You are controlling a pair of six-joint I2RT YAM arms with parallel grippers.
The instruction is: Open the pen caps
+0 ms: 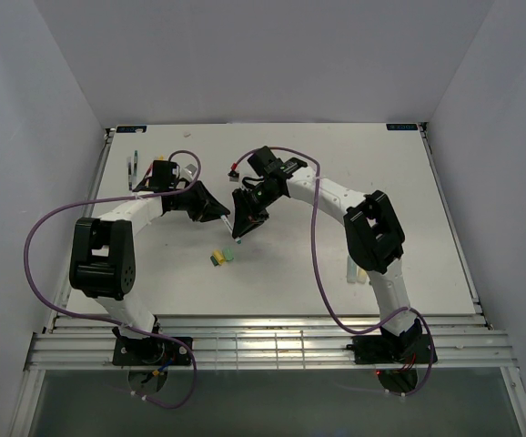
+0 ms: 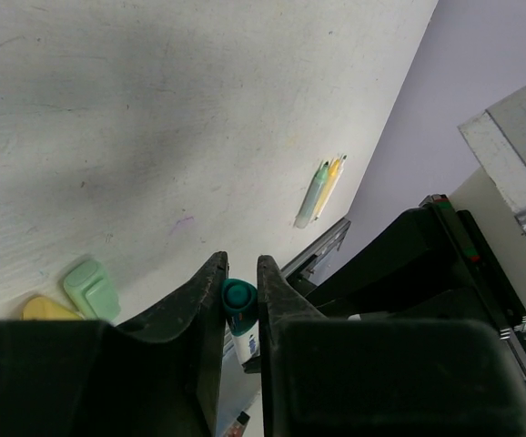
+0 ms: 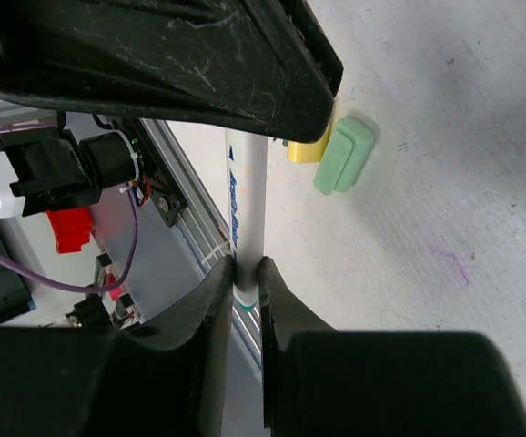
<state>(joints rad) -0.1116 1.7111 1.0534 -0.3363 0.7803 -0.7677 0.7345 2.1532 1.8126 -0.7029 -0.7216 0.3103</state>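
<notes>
Pinching one slim white plastic pen (image 3: 247, 228) lengthwise between them, the left gripper (image 2: 241, 269) is clamping its teal cap (image 2: 238, 295), the right gripper (image 3: 247, 268) its barrel (image 3: 249, 168).

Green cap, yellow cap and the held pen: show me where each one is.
green cap (image 2: 90, 287), left wrist view, middle of its top.
yellow cap (image 2: 49, 309), left wrist view, its visible top.
held pen (image 3: 247, 200), right wrist view, middle of white barrel.
</notes>
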